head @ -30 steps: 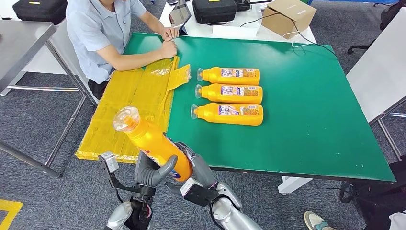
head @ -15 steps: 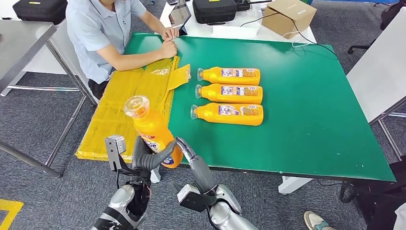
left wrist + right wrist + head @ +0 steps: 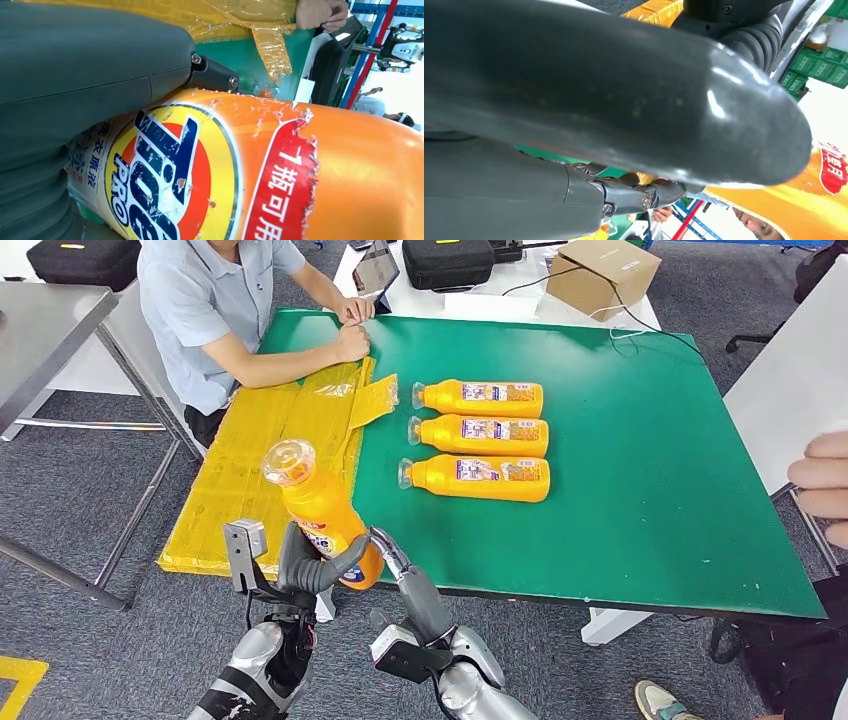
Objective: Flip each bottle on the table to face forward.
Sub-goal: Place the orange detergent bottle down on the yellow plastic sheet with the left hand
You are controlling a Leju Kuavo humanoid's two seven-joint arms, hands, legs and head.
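Observation:
My left hand point(image 3: 308, 570) grips an orange bottle point(image 3: 322, 515) by its lower body, just off the table's front left corner. The bottle stands tilted, its clear cap point(image 3: 288, 462) up and to the left. In the left wrist view its round blue and red front label point(image 3: 165, 180) shows beside my thumb point(image 3: 75, 75). My right hand point(image 3: 400, 575) sits right of the bottle's base with its fingers point(image 3: 385, 546) stretched out alongside it, holding nothing. Three more orange bottles point(image 3: 480, 398) point(image 3: 480, 435) point(image 3: 478, 478) lie in a row on the green table point(image 3: 650, 490), caps to the left.
A yellow plastic sheet point(image 3: 260, 460) covers the table's left strip. A person sits at the far left with hands point(image 3: 350, 340) on the green table. Another person's hand point(image 3: 825, 485) shows at the right edge. A cardboard box point(image 3: 603, 275) and black case point(image 3: 447, 260) stand behind.
My left hand has swung the bottle more upright and nearer the table edge. My right hand has barely moved. A person's hand has entered at the right edge.

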